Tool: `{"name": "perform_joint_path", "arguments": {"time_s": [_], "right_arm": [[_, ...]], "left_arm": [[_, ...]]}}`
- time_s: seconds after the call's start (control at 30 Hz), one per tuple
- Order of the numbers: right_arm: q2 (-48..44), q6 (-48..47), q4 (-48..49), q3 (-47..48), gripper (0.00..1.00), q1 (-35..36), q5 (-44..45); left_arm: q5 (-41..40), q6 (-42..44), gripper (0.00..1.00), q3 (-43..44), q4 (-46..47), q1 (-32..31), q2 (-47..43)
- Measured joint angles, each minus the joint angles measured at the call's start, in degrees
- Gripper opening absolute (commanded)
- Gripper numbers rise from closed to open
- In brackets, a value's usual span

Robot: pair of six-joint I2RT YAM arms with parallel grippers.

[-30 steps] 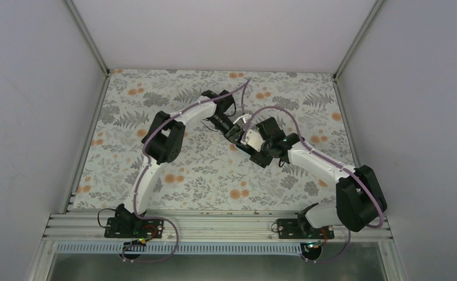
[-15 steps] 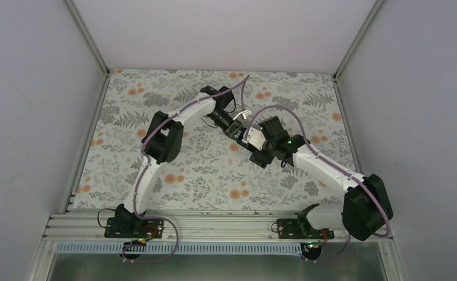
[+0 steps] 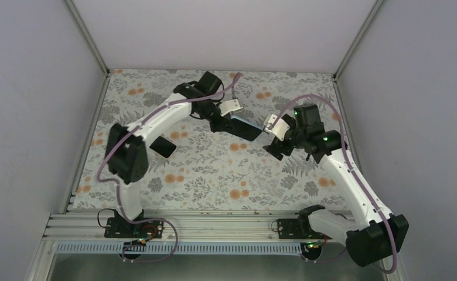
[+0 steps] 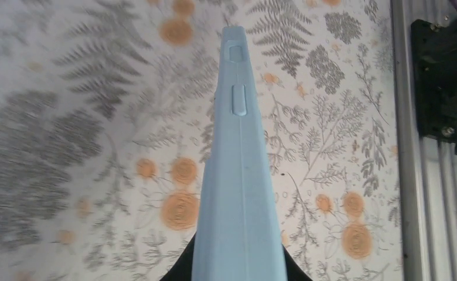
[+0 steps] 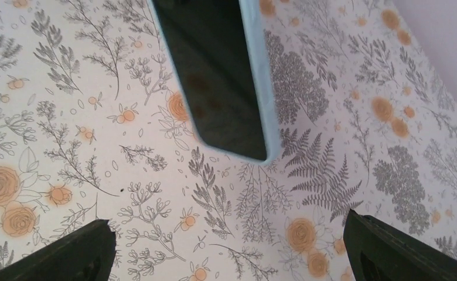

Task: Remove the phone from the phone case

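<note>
The phone case [image 4: 238,175] is light blue and shows edge-on in the left wrist view, its side buttons facing the camera. My left gripper [image 4: 238,266] is shut on its near end. The black fingers [image 4: 182,270] show on both sides. From above, the left gripper [image 3: 228,122] holds the case [image 3: 246,129] over the back middle of the table. The phone [image 5: 214,82] sits in the case, its dark glossy screen framed by the blue rim. My right gripper [image 5: 232,252] is open, apart from the case's free end. From above, the right gripper [image 3: 271,139] is just right of the case.
A floral mat [image 3: 214,175] covers the table. A dark flat rectangular object [image 3: 163,146] lies on it beside the left arm's forearm. Grey walls stand on three sides. A metal rail [image 3: 214,225] with both arm bases runs along the near edge.
My left gripper shut on the case and carried it toward the back. My right gripper opened and drew away to the right. The left elbow swung left, uncovering the dark object.
</note>
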Motion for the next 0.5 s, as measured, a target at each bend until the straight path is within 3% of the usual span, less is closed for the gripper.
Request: {"name": "perform_joint_path", "arguments": {"time_s": [0.17,0.37,0.5], "right_arm": [[2.25,-5.92,-1.53,0.39,0.72,-4.48,-8.39],[11.45,-11.3,-3.02,1.51,0.71,-5.25,-17.53],[12.66,-14.58,-4.26,4.07,0.65,-7.15,-21.44]], "left_arm": [[-2.8,1.66,0.02,-10.38,9.94,-0.31,-12.66],[-2.71,6.05,0.03,-18.36,13.53,-1.66,-19.08],[-2.58,9.27,0.02,-21.81,13.49,-1.6,-20.83]]}}
